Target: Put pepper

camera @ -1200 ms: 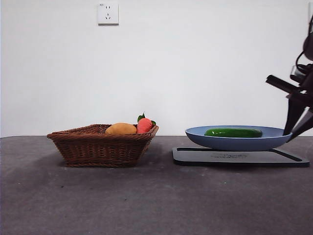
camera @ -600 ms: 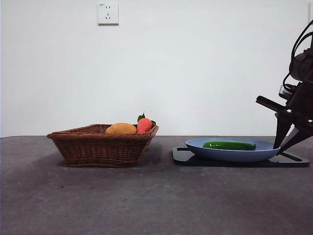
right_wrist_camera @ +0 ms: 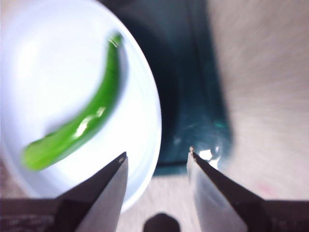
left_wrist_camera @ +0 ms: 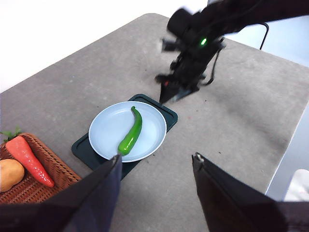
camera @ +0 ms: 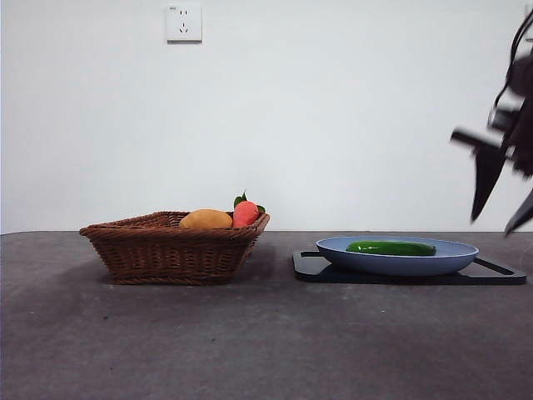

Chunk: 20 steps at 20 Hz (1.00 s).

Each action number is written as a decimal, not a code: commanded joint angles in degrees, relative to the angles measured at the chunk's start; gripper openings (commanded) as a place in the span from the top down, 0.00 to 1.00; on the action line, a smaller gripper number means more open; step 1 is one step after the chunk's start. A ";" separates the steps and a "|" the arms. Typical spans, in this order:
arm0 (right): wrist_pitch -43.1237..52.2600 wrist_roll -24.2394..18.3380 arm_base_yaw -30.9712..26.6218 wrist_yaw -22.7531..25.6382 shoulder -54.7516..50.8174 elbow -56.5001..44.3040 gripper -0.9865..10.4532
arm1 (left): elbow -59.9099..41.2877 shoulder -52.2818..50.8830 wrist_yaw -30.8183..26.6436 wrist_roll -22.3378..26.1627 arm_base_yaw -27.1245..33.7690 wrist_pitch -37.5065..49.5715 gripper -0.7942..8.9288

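The pepper (camera: 391,247), long, glossy and dark green, lies across the blue plate (camera: 454,254), which rests on a dark tray (camera: 500,272). My right gripper (camera: 491,226) hangs open and blurred above the tray's right end, clear of the plate. In the right wrist view the right gripper (right_wrist_camera: 157,152) hovers over the plate's rim (right_wrist_camera: 145,96) with nothing between its jaws, and the pepper (right_wrist_camera: 82,123) lies off to one side. My left gripper (left_wrist_camera: 157,156) is open, high above the table, looking down on the pepper (left_wrist_camera: 131,133) and plate (left_wrist_camera: 106,130).
A brown wicker basket (camera: 166,250) stands left of the tray, holding a rounded yellow-orange potato (camera: 206,219) and a red carrot with green leaves (camera: 246,212). Bare grey table lies in front of both. A white wall with a socket (camera: 184,22) is behind.
The plate with the pepper came down from just above the tray to rest on it. The right gripper then came off the plate's right rim and rose.
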 commanded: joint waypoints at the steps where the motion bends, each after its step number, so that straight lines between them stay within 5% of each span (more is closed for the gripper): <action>1: -2.43 -2.32 -1.01 0.66 -4.72 1.18 0.72 | 1.18 0.50 -0.13 0.59 -0.46 0.39 0.65; 5: -10.34 -6.40 -1.42 0.24 -17.64 1.18 0.72 | 1.18 0.50 -0.11 0.68 -0.46 0.37 0.65; 12: -26.56 -12.94 2.67 -14.03 -41.81 1.18 0.72 | 1.18 0.50 -0.07 0.63 -0.46 -2.03 0.65; 17: -34.58 -15.85 8.39 -14.88 -54.55 1.18 0.74 | 1.16 0.50 -0.04 0.46 -0.46 -4.72 0.65; 20: -35.93 -16.96 9.35 -15.21 -57.72 1.18 0.87 | 1.18 0.50 0.04 0.46 -0.46 -5.22 0.80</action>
